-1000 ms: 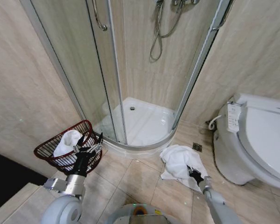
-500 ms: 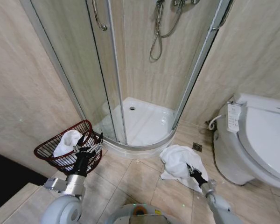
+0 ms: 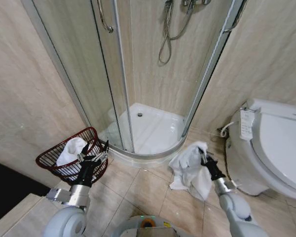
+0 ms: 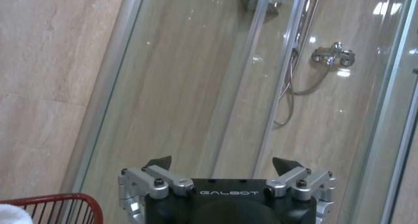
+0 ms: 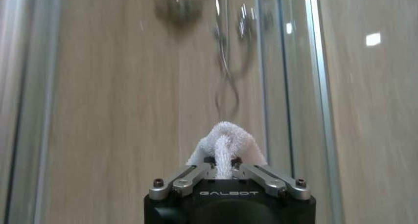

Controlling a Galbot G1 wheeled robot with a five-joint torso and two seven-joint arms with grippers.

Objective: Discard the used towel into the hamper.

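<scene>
Right gripper (image 3: 203, 154) clamped on crumpled white towel (image 3: 190, 168) lifted above beige floor tiles (image 3: 148, 190), left gripper (image 3: 94, 157) spread empty beside reddish-brown wire hamper (image 3: 52, 160), bare tiles between.

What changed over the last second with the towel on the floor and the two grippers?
The right gripper, shut on the white towel, rose toward the shower, lifting most of the towel off the tiles; its lower end hangs near the floor. The left gripper stayed open beside the hamper, which kept its white cloth.

Fluffy white terry towel (image 3: 190, 165), open wire hamper (image 3: 71, 155), glossy tiled floor (image 3: 148, 192)
</scene>
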